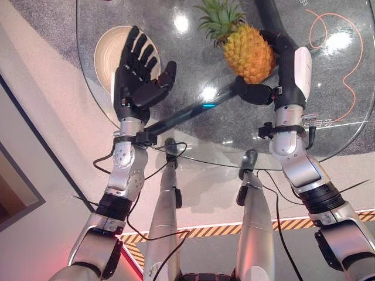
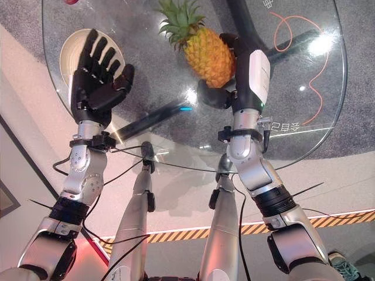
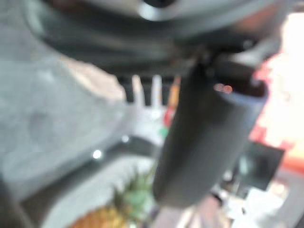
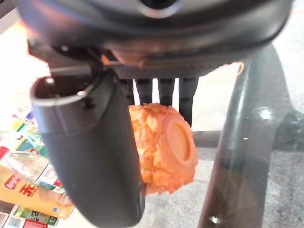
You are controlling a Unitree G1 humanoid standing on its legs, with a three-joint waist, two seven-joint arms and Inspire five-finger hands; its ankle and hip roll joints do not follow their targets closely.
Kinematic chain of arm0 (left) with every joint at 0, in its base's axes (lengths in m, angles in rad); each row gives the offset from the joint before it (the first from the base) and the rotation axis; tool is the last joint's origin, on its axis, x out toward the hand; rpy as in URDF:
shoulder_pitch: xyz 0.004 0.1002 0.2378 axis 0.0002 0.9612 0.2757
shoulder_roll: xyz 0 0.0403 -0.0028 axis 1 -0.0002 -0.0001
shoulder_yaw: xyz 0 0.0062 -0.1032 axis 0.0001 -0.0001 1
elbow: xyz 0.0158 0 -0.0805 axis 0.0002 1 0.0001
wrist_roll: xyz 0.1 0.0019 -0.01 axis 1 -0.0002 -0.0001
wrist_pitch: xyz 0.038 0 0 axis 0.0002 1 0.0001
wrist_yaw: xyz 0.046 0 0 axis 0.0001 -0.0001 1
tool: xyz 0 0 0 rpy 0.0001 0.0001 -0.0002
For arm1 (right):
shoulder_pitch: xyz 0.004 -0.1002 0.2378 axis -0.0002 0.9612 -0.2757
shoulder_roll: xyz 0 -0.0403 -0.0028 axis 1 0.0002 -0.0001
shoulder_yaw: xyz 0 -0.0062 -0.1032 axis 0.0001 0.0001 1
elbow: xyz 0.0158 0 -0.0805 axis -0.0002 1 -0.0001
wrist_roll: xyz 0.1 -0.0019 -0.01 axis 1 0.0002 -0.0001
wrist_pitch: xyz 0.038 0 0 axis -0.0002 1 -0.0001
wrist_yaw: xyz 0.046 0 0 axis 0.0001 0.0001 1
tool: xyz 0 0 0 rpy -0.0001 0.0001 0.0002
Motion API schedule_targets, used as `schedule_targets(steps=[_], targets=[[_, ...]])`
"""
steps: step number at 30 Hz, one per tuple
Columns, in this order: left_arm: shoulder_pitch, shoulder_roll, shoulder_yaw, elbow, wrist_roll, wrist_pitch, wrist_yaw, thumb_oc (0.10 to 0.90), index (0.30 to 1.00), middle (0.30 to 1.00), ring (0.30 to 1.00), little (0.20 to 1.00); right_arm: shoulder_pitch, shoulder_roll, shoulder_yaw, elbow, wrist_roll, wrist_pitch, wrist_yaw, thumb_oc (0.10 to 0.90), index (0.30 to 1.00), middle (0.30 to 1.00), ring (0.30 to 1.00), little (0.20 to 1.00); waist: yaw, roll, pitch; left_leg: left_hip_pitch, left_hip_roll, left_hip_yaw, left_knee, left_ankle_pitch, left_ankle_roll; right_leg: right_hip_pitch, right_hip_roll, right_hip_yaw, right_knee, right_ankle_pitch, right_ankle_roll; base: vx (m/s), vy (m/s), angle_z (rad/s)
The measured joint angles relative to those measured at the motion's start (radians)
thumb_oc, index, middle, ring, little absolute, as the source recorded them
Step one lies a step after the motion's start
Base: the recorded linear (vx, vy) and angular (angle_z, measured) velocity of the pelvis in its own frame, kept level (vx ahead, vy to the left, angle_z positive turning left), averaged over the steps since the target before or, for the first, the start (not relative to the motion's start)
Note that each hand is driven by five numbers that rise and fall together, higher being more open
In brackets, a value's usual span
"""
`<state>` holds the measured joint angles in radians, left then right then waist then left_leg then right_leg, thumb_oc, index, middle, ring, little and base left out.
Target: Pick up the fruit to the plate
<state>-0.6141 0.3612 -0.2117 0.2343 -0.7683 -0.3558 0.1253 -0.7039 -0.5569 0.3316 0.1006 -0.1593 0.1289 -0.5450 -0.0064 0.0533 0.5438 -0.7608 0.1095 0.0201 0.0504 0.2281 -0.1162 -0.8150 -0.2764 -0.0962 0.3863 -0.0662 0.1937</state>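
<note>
One pineapple in the right hand, thumb and fingers around it.
Left hand spread open, empty, over the plate on the glass counter.

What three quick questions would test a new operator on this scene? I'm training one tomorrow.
1. True or false: the pineapple already lies on the plate.
2. Which hand is closed around the pineapple: A) the left hand, B) the right hand?
3. Fill in: the left hand's fingers are ____ above the plate.

Key: 1 false; it lies on the glass table, apart from the plate. 2 B. 3 open.
</note>
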Motion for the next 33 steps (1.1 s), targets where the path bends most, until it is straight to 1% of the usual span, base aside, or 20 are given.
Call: schedule_targets(steps=[4, 9, 11, 17, 20, 27, 33], targets=[[-0.014, -0.007, -0.018, -0.003, -0.125, 0.051, -0.060, 0.800, 0.900, 0.900, 0.900, 0.900, -0.001, 0.002, 0.000, 0.000, 0.000, 0.000, 0.004, 0.100, 0.300, 0.300, 0.300, 0.200, -0.004, 0.000, 0.000, 0.000, 0.000, 0.000, -0.001, 0.000, 0.000, 0.000, 0.000, 0.000, -0.001, 0.000, 0.000, 0.00, 0.000, 0.00], [-0.020, -0.041, -0.023, -0.022, -0.244, 0.091, -0.100, 0.800, 0.900, 0.900, 0.900, 0.900, -0.005, 0.006, 0.004, -0.012, -0.001, 0.000, 0.020, 0.100, 0.300, 0.300, 0.300, 0.200, -0.013, 0.000, 0.000, 0.000, 0.000, 0.001, -0.005, 0.000, 0.000, -0.001, 0.000, 0.000, -0.005, 0.000, 0.000, 0.00, 0.000, 0.00], [-0.020, -0.041, -0.032, -0.025, -0.277, 0.106, -0.112, 0.800, 0.900, 0.900, 0.900, 0.900, -0.010, 0.007, 0.009, -0.023, -0.001, 0.000, 0.024, 0.100, 0.300, 0.300, 0.300, 0.200, -0.022, -0.001, 0.000, 0.000, -0.001, 0.001, -0.009, 0.000, 0.000, -0.002, 0.000, 0.000, -0.006, 0.000, 0.000, 0.00, 0.000, 0.00], [-0.031, -0.062, -0.043, -0.025, -0.372, 0.115, -0.129, 0.800, 0.900, 0.900, 0.900, 0.900, -0.026, 0.008, 0.014, -0.043, -0.010, 0.000, 0.026, 0.100, 0.300, 0.300, 0.300, 0.200, -0.028, -0.001, 0.000, 0.001, 0.000, 0.003, -0.014, 0.000, 0.000, -0.003, 0.000, 0.000, -0.009, 0.000, 0.000, 0.00, 0.000, 0.00], [-0.043, -0.076, -0.040, -0.027, -0.452, 0.130, -0.154, 0.800, 0.900, 0.900, 0.900, 0.900, -0.033, 0.010, 0.027, -0.043, -0.018, 0.000, 0.036, 0.100, 0.300, 0.300, 0.300, 0.200, -0.026, -0.001, 0.000, 0.002, -0.001, 0.003, -0.013, 0.001, 0.000, -0.002, -0.001, 0.000, -0.007, 0.000, 0.000, 0.00, 0.000, 0.00], [-0.046, -0.087, -0.036, -0.032, -0.517, 0.135, -0.177, 0.800, 0.900, 0.900, 0.900, 0.900, -0.033, 0.016, 0.046, -0.043, -0.018, 0.002, 0.069, 0.100, 0.300, 0.300, 0.300, 0.200, -0.026, -0.001, 0.000, 0.002, -0.001, 0.004, -0.014, 0.001, 0.001, -0.003, -0.001, 0.001, -0.007, 0.000, 0.000, 0.00, 0.000, 0.00], [-0.045, -0.111, -0.024, -0.050, -0.556, 0.134, -0.185, 0.800, 0.900, 0.900, 0.900, 0.900, -0.036, 0.017, 0.046, -0.044, -0.035, 0.003, 0.071, 0.100, 0.300, 0.300, 0.300, 0.200, -0.026, -0.001, 0.000, 0.002, -0.002, 0.004, -0.014, 0.001, 0.001, -0.003, -0.002, 0.001, -0.007, 0.000, 0.000, 0.00, 0.000, 0.00]])
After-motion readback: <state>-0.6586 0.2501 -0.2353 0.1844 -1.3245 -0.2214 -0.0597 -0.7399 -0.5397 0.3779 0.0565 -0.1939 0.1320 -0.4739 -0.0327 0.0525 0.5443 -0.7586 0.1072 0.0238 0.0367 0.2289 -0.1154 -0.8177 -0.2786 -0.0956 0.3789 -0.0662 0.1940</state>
